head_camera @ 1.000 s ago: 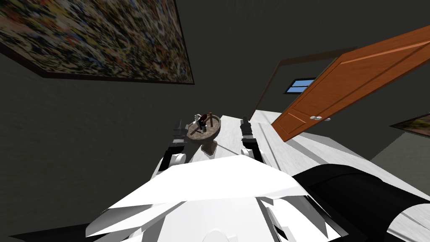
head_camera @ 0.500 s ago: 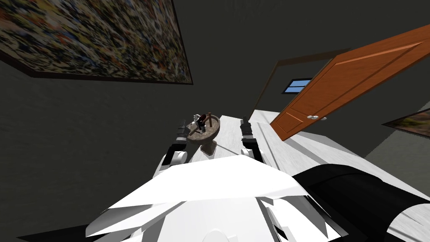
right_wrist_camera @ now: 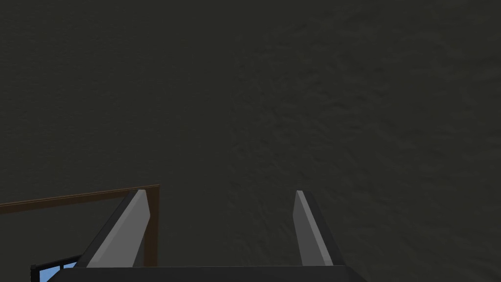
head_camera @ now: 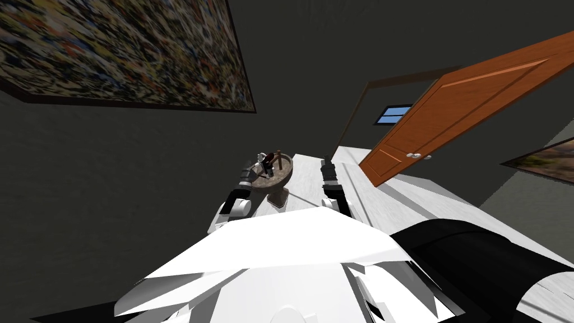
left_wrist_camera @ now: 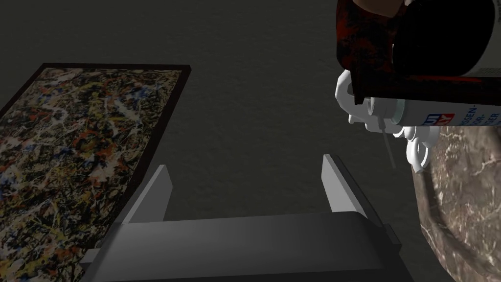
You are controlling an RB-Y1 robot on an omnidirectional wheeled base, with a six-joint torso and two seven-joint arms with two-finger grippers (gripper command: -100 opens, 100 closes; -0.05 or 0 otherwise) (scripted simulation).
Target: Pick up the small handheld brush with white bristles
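The left gripper [left_wrist_camera: 245,164] stands released, its two fingers [left_wrist_camera: 337,183] wide apart, with the dark wall [left_wrist_camera: 254,88] behind the gap between them. Just outside one finger, a mottled brown bowl [left_wrist_camera: 460,205] curves past, cut off at the edge, so only part of its wall shows. Beyond that fingertip and off to the bowl's side, a white spray bottle [left_wrist_camera: 430,116] lies across the rim, its nozzle poking out past the bowl and its printed label cut off. A dark red block [left_wrist_camera: 364,49] lies over the bottle, with a black round shape [left_wrist_camera: 440,34] against it; both run out of the picture.

The brush must be among this clutter, but I cannot tell which piece it is, and no white bristles can be made out. On the far side of the other finger hangs a speckled painting [left_wrist_camera: 73,161].

From the head view, the left gripper [head_camera: 246,168] sits just beside the bowl [head_camera: 282,178], which stands on a foot on the pale floor [head_camera: 308,179]. Its contents are too small there to sort out. The right gripper [head_camera: 326,162] hangs over the floor, well apart from the bowl. In its own view the right gripper [right_wrist_camera: 220,192] is spread open too, facing the wall.
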